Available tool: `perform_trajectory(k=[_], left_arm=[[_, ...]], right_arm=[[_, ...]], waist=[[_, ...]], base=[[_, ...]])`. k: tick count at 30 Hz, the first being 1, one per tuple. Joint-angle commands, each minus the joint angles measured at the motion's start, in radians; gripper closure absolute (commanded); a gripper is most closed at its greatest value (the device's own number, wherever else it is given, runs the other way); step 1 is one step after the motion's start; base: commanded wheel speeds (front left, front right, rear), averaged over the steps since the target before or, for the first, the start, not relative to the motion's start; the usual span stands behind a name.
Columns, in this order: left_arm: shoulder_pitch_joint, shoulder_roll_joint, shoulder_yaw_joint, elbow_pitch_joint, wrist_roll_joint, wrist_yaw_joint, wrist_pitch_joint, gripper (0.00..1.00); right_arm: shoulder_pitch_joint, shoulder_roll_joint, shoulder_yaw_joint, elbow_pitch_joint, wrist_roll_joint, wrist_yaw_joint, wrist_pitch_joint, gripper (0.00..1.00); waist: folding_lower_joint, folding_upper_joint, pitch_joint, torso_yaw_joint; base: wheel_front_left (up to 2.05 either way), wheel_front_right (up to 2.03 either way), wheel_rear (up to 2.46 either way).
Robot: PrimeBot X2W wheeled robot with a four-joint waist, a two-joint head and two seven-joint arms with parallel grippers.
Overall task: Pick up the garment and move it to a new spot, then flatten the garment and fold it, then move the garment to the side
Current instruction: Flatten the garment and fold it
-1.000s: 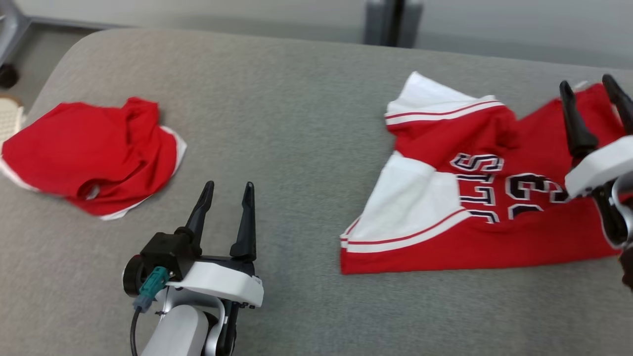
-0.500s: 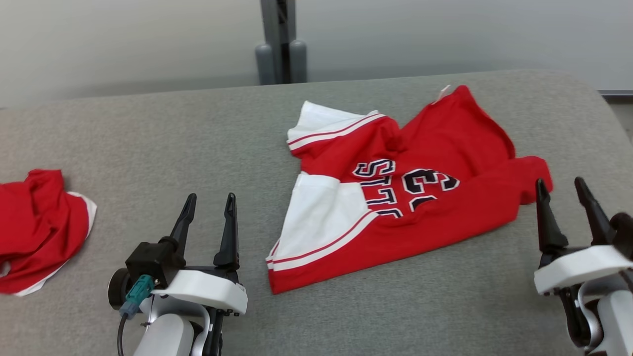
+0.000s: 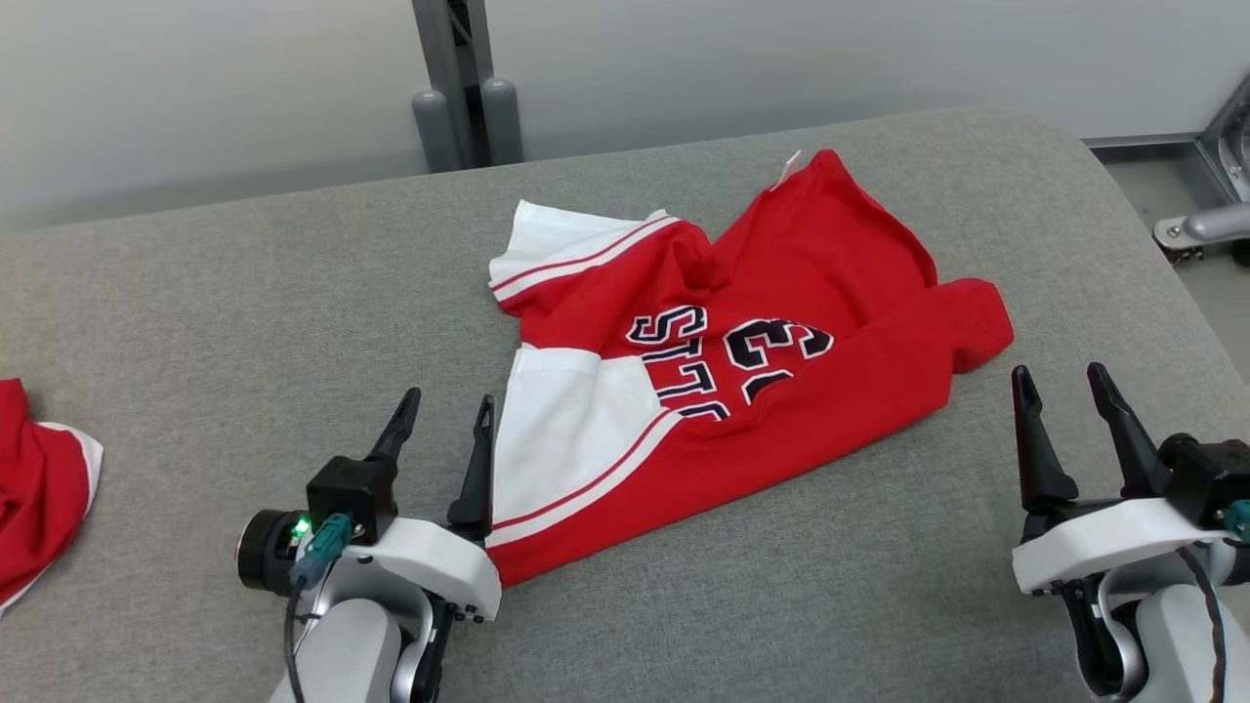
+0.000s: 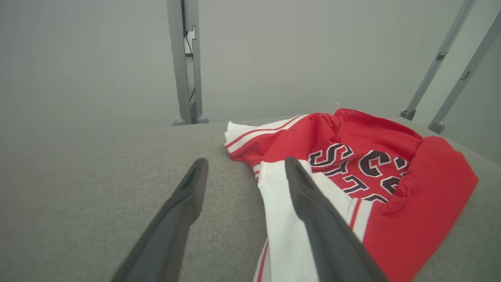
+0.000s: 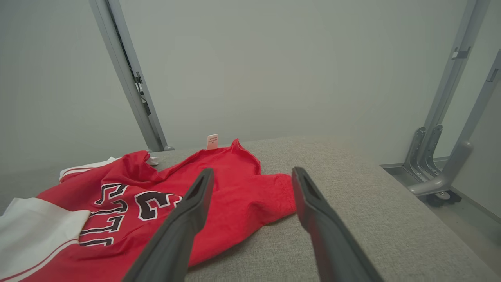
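As laid on the grey pad (image 3: pixel 244 293), jersey (image 3: pixel 830 264): crumpled, between both grippers.
Left gripper (image 3: pixel 449 397): held wide, nothing gripped, at the white panel's edge.
Right gripper (image 3: pixel 1058 370): held wide, nothing gripped, near the red sleeve.

The garment (image 3: pixel 811 273) was soft matt cloth, red with white panels and flat dark lettering. A small paper-like label (image 5: pixel 212 141) stood at its edge. The table (image 3: pixel 244 293) was covered in coarse grey woven fabric, rough in texture and non-reflective. The left gripper (image 3: pixel 449 397) and the right gripper (image 3: pixel 1058 370) had dark matt fingers, plastic or rubber by appearance, mounted on smooth white plastic housings with a slight sheen. The connector (image 3: pixel 327 542) at the left wrist was teal plastic. The post (image 3: pixel 459 78) behind the table and the frame foot (image 3: pixel 1211 227) were smooth grey metal with a satin finish. The second garment (image 3: pixel 39 488) was matt red cloth with white trim.
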Motion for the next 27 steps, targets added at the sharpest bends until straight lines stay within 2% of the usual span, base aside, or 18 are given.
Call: perform_trajectory(k=[1,4,10,27], left_arm=[[-0.026,0.004,-0.005,0.03,0.013,-0.008,-0.001,0.0],[-0.096,0.008,-0.028,0.139,0.063,-0.031,-0.001,0.0],[-0.239,0.017,-0.032,0.345,0.095,-0.067,-0.001,0.0],[-0.354,0.011,-0.019,0.519,0.08,-0.107,-0.001,0.0]], right_arm=[[-0.01,0.0,0.004,-0.004,-0.003,0.0,-0.001,0.0],[-0.01,0.018,0.012,-0.015,0.008,0.0,-0.001,0.0],[-0.005,0.043,0.022,-0.023,0.019,0.0,-0.001,0.0],[-0.02,0.06,0.012,-0.019,0.009,0.0,-0.001,0.0]], waist=[[0.0,-0.0001,0.016,-0.017],[0.0,-0.0001,0.036,-0.04],[0.0,-0.0001,0.069,-0.088],[0.0,-0.0001,0.095,-0.115]], base=[[0.0,0.0,0.0],[0.0,0.0,0.0],[0.0,0.0,0.0],[0.0,0.0,0.0]])
